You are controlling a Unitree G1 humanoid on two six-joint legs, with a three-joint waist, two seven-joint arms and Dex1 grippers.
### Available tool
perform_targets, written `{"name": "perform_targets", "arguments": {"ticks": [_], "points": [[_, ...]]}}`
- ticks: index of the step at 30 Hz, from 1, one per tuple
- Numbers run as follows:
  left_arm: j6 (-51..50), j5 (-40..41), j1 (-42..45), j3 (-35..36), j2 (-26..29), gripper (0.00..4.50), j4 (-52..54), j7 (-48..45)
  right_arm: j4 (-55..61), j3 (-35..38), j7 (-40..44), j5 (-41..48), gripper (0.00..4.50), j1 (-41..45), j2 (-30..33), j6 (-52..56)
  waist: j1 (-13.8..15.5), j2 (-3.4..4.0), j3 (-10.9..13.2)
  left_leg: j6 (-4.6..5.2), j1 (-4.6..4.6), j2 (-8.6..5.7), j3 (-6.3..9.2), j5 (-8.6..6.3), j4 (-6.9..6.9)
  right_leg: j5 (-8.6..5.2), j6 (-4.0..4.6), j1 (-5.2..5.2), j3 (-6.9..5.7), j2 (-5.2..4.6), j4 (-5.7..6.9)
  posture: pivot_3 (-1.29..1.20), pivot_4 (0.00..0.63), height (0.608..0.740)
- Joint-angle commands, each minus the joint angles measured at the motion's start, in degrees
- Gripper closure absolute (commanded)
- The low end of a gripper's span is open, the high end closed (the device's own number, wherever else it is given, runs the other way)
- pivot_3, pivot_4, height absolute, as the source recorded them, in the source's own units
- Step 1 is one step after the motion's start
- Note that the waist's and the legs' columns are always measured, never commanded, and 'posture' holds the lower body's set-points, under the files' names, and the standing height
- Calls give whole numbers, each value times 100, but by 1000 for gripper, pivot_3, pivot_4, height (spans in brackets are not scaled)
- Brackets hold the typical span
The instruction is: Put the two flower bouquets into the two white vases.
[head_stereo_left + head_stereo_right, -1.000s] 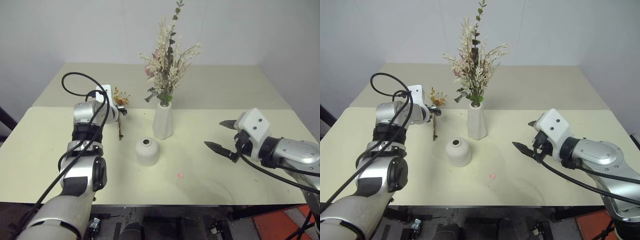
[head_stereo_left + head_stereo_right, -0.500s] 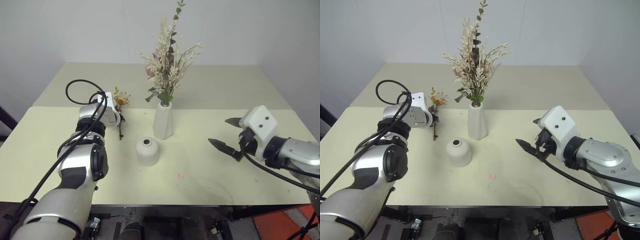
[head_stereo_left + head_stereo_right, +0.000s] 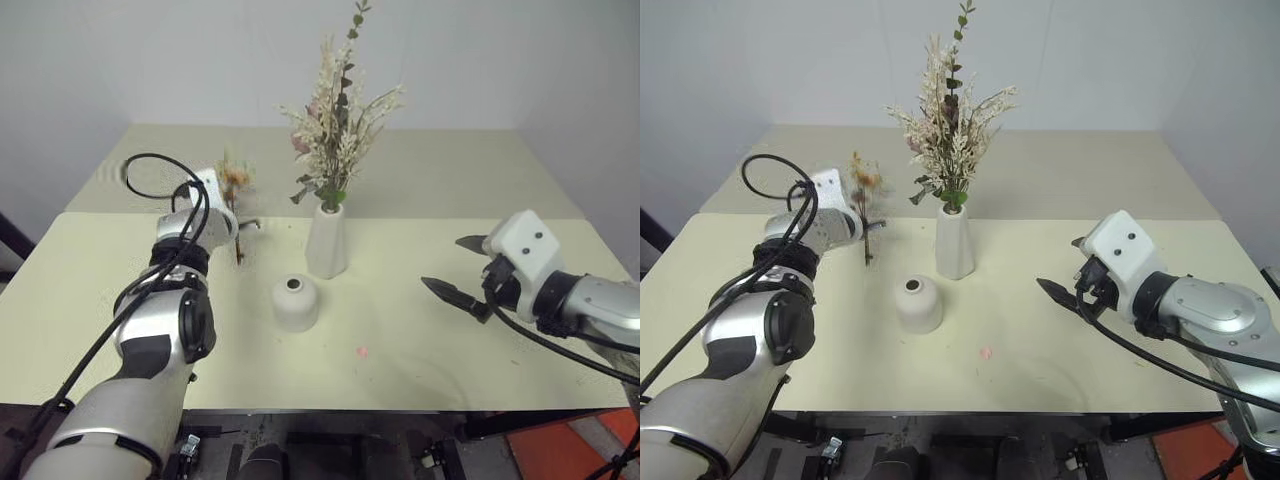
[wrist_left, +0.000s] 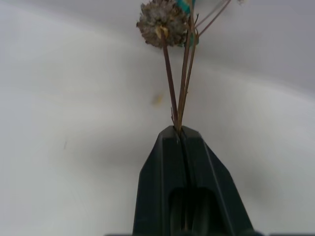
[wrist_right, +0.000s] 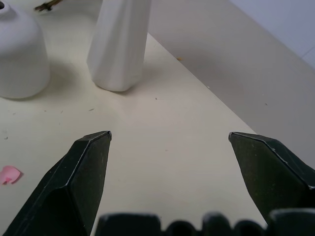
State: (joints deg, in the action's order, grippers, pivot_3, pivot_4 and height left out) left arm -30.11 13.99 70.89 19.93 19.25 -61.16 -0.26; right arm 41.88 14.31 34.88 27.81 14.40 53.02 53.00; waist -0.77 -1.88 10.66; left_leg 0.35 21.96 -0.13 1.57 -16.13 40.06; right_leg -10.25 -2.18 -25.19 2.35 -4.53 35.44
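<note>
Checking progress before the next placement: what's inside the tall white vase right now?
The tall vase holds the large bouquet, its stems entering the narrow mouth and its plumes and leaves rising above. The stem ends inside are hidden by the vase wall.

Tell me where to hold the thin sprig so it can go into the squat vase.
Grip the thin sprig on its bare stems below the flower head, as the left gripper does now, shut on them. Leave the stem ends free below the fingers: the squat vase has just a small top hole, so probably approach from above.
</note>
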Motion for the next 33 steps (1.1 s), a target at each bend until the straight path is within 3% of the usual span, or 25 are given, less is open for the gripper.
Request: {"name": "perform_targets", "arguments": {"ticks": [1,3,7,12,16,26,33], "points": [[1258,680,-629,352,-5,4490,1901,-1171,109,271,83,21,0,-28,124,-137,-26,1,0,-4,-1,0,-5,3,-5,1,1,-6,6,-2,2,0,150,740],[799,2020,-1187,986,-100,4490,3246,-2126,134,304,128,35,0,-73,121,-180,-32,1,0,-9,7,3,-6,5,-5,2,2,-16,7,-2,5,0,150,740],[-91,4005,-2563,1324,-129,4490,5399,-3772,186,344,248,100,0,-240,54,-270,-42,4,-3,-9,3,7,-5,5,-3,2,1,-17,10,0,15,0,150,740],[-771,4940,-3086,1137,-32,4490,5922,-4357,261,660,598,618,0,-374,-59,-343,98,0,-3,-6,-21,3,-1,4,25,-1,0,17,0,2,2,0,150,740],[-767,4829,-2980,762,24,4490,5784,-4697,364,866,815,874,0,-524,-98,-585,109,-9,-10,-2,-91,9,4,1,32,-4,-5,112,-10,10,-34,0,150,740],[-806,4717,-3038,133,95,4490,5457,-5674,597,1074,728,1254,0,-792,-110,-643,-14,-18,-17,3,-87,10,2,-1,22,-1,1,99,-1,13,-38,0,150,740],[-615,4139,-3058,-195,248,4490,5009,-5989,614,953,589,1119,0,-829,-52,-681,3,-18,-17,4,-86,9,2,-2,22,-2,0,100,-2,12,-41,0,150,740]]}}
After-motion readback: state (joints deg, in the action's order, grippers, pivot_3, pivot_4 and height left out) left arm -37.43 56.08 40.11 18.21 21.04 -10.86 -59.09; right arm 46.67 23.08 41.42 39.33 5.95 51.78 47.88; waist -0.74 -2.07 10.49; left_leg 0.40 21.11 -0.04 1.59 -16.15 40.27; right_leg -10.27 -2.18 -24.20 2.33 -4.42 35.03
